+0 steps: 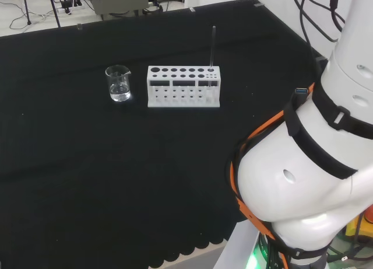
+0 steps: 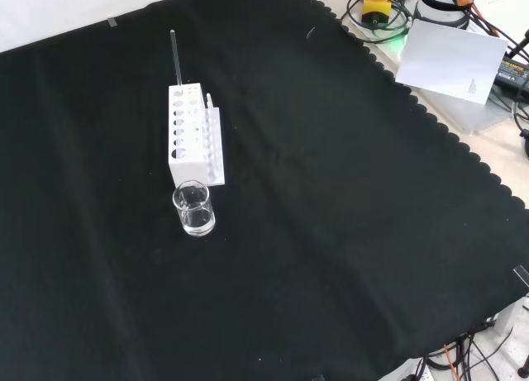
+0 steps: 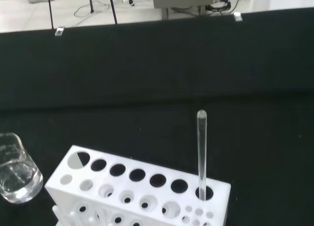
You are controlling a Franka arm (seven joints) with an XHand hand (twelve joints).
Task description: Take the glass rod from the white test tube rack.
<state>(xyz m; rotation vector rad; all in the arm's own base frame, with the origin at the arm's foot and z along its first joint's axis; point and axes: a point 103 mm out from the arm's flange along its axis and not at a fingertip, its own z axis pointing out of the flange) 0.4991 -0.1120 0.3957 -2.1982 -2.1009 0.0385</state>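
A white test tube rack (image 1: 183, 86) stands on the black cloth, seen also in the front view (image 2: 193, 135) and close up in the wrist view (image 3: 142, 187). A clear glass rod (image 1: 213, 47) stands upright in a hole at the rack's right end in the head view; in the front view the glass rod (image 2: 175, 57) rises from the rack's far end. The wrist view has the rod (image 3: 201, 150) in the end hole of the back row. The other holes look empty.
A small glass beaker (image 1: 119, 83) holding a little clear liquid stands just left of the rack in the head view, and nearer than it in the front view (image 2: 194, 208). The arm's white links (image 1: 315, 164) stand at the head view's right. Cables and equipment lie beyond the cloth's edges.
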